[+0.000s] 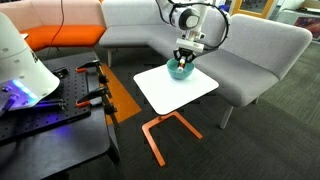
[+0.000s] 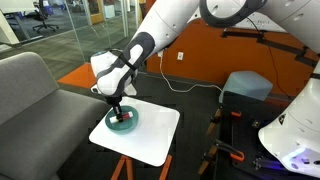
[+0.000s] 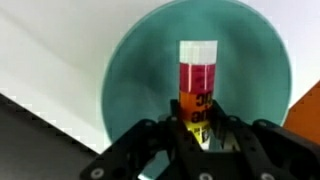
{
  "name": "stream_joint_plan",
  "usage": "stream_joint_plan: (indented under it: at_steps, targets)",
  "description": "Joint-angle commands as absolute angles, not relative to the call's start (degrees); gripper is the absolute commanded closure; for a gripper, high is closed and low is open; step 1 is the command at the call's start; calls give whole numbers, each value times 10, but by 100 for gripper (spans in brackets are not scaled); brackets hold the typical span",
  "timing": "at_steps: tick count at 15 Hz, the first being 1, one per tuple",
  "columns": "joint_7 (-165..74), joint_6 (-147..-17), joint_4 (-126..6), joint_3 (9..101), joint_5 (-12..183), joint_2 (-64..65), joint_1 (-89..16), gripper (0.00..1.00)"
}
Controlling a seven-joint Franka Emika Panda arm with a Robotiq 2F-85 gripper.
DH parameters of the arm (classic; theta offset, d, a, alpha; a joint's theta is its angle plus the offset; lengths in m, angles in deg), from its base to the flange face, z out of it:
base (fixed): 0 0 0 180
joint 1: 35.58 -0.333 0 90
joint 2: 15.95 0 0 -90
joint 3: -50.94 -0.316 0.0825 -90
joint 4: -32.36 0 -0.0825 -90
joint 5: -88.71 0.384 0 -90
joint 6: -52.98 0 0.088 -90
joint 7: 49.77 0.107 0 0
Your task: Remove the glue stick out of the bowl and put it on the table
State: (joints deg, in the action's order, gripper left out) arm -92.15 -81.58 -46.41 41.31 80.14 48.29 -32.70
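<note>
In the wrist view my gripper (image 3: pixel 196 128) is shut on the glue stick (image 3: pixel 197 82), an orange-red stick with a white cap that points away from the camera. It hangs over the round teal bowl (image 3: pixel 140 80), which stands on the white table (image 3: pixel 50 50). In both exterior views the gripper (image 1: pixel 185 58) (image 2: pixel 116 110) points straight down into the bowl (image 1: pixel 180 70) (image 2: pixel 122 121), at the far corner of the table (image 1: pixel 180 92) (image 2: pixel 145 140). The stick is small but can be made out there.
A grey sofa (image 1: pixel 250 50) wraps round the back of the table. The black workbench (image 1: pixel 50 120) with clamps stands near the table's other side. An orange frame (image 1: pixel 165 128) carries the tabletop above dark carpet.
</note>
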Motion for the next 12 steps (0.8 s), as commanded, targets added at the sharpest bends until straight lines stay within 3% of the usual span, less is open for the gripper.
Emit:
stream_joint_plan:
  at_steps: [1,12]
  targets:
    - [-925,-812,-544,415,779,415,-328,92]
    - [-1033,-955,-861,387,747,214,-296,92]
